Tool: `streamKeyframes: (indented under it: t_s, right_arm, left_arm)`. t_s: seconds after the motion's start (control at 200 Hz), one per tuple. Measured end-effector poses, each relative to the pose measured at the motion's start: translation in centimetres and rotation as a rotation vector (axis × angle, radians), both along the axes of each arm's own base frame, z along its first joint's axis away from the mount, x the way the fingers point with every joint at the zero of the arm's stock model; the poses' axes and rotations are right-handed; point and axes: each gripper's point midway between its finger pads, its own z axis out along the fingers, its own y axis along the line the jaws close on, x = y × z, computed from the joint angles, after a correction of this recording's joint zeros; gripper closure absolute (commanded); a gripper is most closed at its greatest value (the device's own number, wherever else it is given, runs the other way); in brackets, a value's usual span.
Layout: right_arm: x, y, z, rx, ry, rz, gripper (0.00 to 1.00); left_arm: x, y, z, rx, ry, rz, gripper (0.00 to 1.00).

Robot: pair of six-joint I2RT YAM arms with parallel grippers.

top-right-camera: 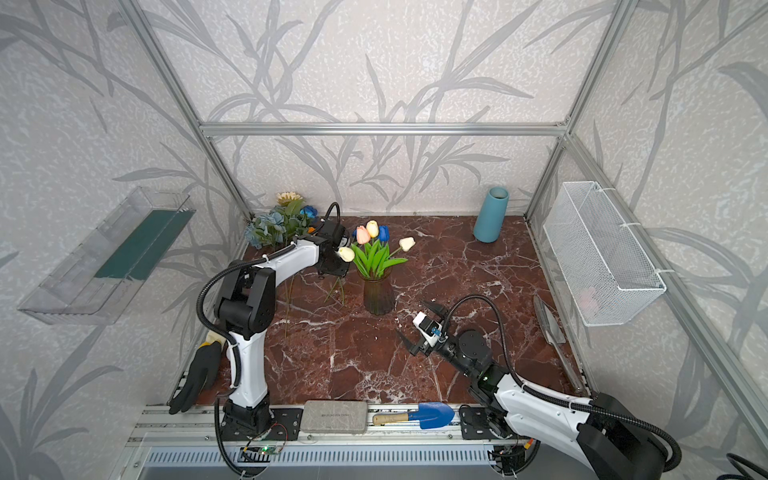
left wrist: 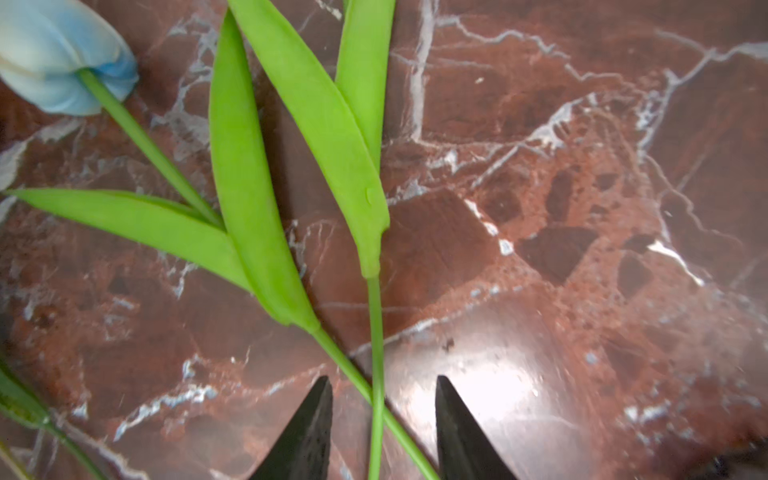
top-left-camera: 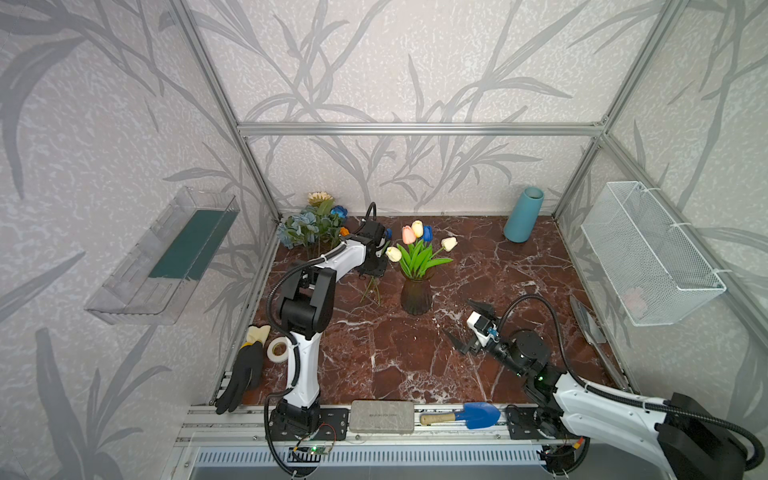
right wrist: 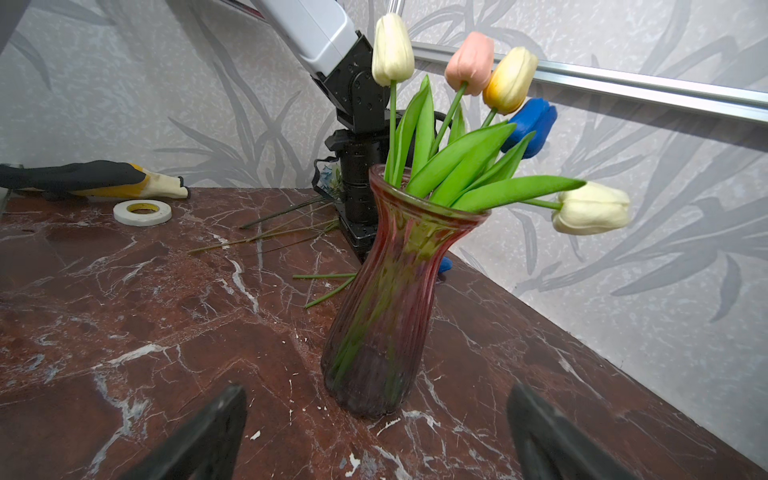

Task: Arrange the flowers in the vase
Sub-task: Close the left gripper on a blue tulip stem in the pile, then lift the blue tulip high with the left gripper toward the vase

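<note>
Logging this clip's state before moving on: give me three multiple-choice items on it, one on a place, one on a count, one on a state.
1. Where is the teal vase?
A) far right corner
B) near left corner
C) centre

2. How many tulips stand in the glass vase?
A) three
B) five
C) seven

3. The right gripper is
A) shut on a tulip
B) shut on the glass vase
C) open, empty

Key: 1 A, it stands far back on the right. 2 B, two cream, one pink, one yellow, one blue. 3 C, its jaws stand wide apart, short of the glass vase.
</note>
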Motion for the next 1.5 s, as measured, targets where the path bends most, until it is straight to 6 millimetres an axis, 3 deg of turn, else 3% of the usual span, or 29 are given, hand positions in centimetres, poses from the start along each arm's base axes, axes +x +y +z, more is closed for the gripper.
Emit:
streamKeyframes:
  t_s: [0.16,0.56,0.73,1.045,1.18,1.4,1.5]
  right_arm:
    - [0.0,0.0,0.0,0.0,0.0,0.0,0.02]
    - [0.0,-0.1,0.0,-0.001,0.001,-0.004,0.02]
    - [0.0,-0.1,0.0,-0.001,0.001,-0.004,0.02]
    - [0.0,-0.1,0.0,-0.002,0.002,-0.007,0.02]
    - [0.0,-0.1,0.0,-0.001,0.001,-0.007,0.02]
    - [0.1,-0.1,-0.3,-0.009,0.009,-0.007,0.02]
    - [0.1,0.0,-0.6,-0.016,0.017,-0.007,0.02]
  left_arm:
    - [0.4,-0.1,-0.7,0.017,0.026,-0.007,0.59]
    - [2.6,-0.8,-1.6,0.036,0.057,-0.023,0.74]
    - [2.4,-0.7,-1.8,0.04,0.073,-0.019,0.91]
    - [1.1,0.3,-1.0,0.071,0.068,-0.002,1.0]
    - [0.1,0.8,2.4,0.072,-0.001,0.017,1.0]
    - [-0.6,2.8,13.3,0.031,-0.328,0.126,1.0]
    - [-1.8,4.2,17.2,0.012,-0.477,0.183,1.0]
